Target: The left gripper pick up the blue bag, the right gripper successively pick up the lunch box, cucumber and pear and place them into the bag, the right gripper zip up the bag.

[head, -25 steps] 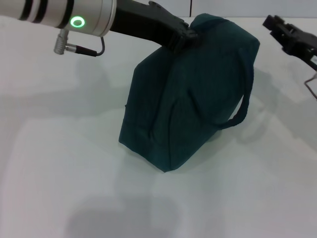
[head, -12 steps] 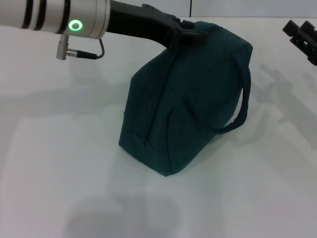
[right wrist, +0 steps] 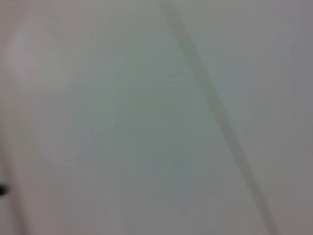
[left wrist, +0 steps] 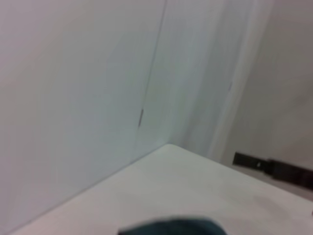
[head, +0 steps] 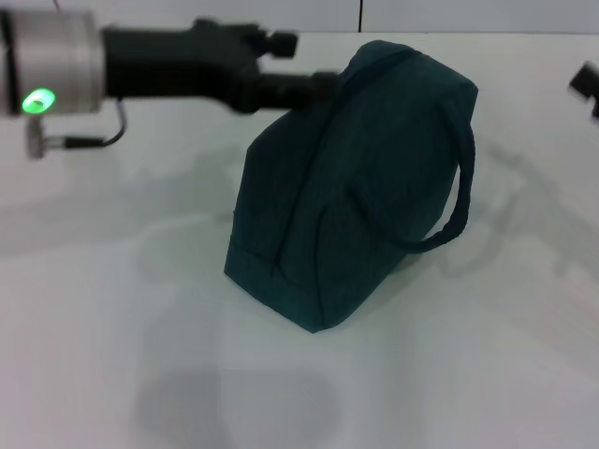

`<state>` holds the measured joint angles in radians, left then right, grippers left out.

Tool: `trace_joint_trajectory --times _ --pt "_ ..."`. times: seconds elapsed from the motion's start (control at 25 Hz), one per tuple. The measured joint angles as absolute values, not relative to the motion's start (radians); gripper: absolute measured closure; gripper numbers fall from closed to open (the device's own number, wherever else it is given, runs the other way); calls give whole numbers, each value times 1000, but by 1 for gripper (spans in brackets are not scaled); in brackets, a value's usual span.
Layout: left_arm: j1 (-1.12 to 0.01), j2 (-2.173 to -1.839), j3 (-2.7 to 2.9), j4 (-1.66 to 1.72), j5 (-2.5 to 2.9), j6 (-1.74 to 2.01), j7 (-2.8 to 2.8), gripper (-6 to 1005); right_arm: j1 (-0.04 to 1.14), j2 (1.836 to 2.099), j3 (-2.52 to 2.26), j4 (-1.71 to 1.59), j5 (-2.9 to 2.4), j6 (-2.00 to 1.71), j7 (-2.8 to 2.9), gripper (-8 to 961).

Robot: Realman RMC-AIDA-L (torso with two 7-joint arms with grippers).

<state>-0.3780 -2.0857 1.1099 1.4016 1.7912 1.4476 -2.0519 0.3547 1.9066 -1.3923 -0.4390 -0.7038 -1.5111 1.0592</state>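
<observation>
Bag (head: 360, 178): closed, standing on the white table (head: 112, 309), tilted, one loop handle (head: 456, 201) hanging down the robot's-right face; top edge also showing in the left wrist view.
Left gripper (head: 314, 86): at the bag's upper left edge, tips touching or just beside the fabric; spread, not pinching.
Right gripper (head: 585, 84): at the far right edge, well apart from the bag; finger state cannot tell.

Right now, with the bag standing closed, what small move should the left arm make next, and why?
Probably draw the left pincer clear, leftward: the blue bag stands closed on the table, and the right pincer is off at the edge.
</observation>
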Motion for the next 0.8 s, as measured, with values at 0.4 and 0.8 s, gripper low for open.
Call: trace_joint_trajectory --times 0.4,0.8 --pt "-100 -2083 1021 1263 1609 1631 -1568 204 271 1879 -1391 -611 -1108 -1688 1050 67" --pt "-54 -2084 966 915 1685 1637 -1206 204 225 1955 -1392 -513 -1234 -1571 906 68"
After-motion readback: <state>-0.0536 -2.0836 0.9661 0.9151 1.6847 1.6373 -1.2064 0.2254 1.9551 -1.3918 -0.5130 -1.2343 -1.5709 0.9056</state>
